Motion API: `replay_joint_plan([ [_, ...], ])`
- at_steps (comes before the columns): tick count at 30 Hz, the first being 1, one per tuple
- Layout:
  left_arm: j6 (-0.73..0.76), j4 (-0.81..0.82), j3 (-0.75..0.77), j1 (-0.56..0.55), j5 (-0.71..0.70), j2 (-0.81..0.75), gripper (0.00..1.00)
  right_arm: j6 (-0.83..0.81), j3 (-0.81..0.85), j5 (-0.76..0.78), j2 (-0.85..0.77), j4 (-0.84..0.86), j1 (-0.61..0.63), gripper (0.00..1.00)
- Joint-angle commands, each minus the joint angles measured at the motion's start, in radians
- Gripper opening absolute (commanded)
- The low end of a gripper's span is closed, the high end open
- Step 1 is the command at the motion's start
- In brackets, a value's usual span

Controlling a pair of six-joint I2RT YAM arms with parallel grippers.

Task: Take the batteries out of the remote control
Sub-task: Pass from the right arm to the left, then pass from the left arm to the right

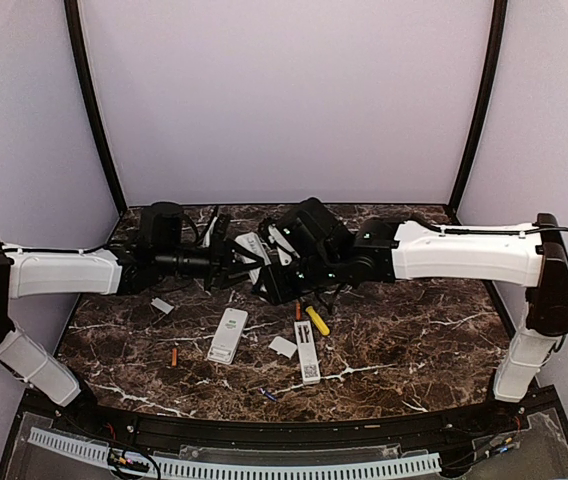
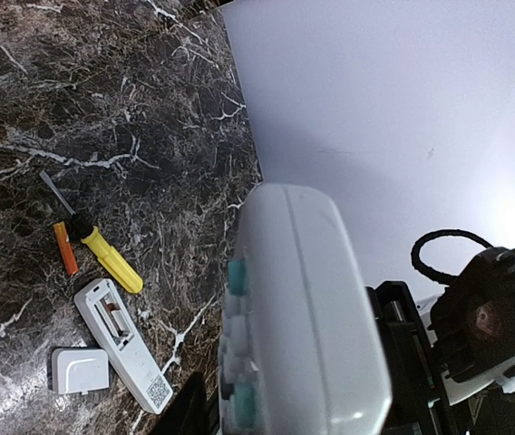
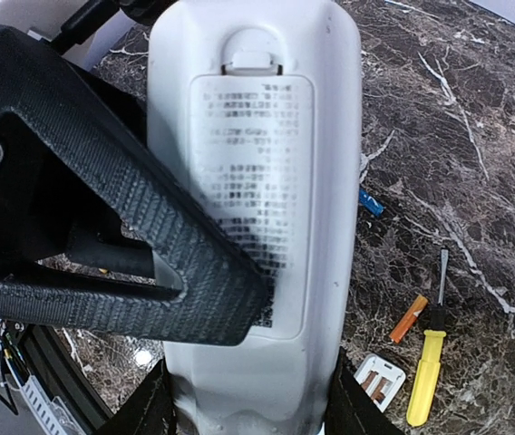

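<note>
My right gripper holds one white remote (image 1: 255, 247) above the table's back middle. In the right wrist view its back (image 3: 257, 181) faces the camera with the battery cover closed. My right gripper (image 3: 253, 408) is shut on its sides. My left gripper (image 2: 303, 408) is not yet shut on it, one black finger (image 3: 103, 208) lying across its back. The button side shows in the left wrist view (image 2: 312, 308). Loose batteries lie on the table: an orange one (image 1: 174, 356), an orange one (image 1: 298, 311) beside the screwdriver, and a blue one (image 1: 269, 394).
A white remote (image 1: 228, 335) and a second remote with an open battery bay (image 1: 307, 350) lie in front of the grippers. Two white covers (image 1: 283, 347) (image 1: 162, 306) lie near them. A yellow-handled screwdriver (image 1: 316, 320) lies below the right gripper.
</note>
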Motion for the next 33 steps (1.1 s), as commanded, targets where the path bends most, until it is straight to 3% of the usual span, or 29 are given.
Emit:
replay_joint_plan([
  [1,0.002,0.027,-0.016,-0.006,-0.022,0.009,0.34,0.04,0.025,-0.003,0.007,0.075,0.01,0.0],
  [7,0.016,0.041,-0.021,-0.008,-0.039,0.003,0.13,0.09,0.004,-0.003,0.007,0.083,0.01,0.03],
  [14,0.092,0.017,-0.001,-0.007,-0.027,-0.029,0.04,0.094,-0.072,-0.003,-0.084,0.105,0.006,0.66],
  [18,0.221,-0.09,0.029,-0.001,0.007,-0.061,0.02,0.089,-0.153,-0.017,-0.194,0.111,-0.019,0.84],
  [20,0.312,-0.147,0.041,0.001,0.052,-0.07,0.02,0.078,-0.198,-0.081,-0.252,0.137,-0.054,0.89],
  [26,0.591,-0.36,0.096,-0.009,0.271,-0.069,0.06,0.034,-0.267,-0.399,-0.343,0.265,-0.168,0.9],
  [33,0.772,-0.543,0.173,-0.055,0.383,-0.09,0.07,0.038,-0.232,-0.669,-0.273,0.327,-0.185,0.82],
])
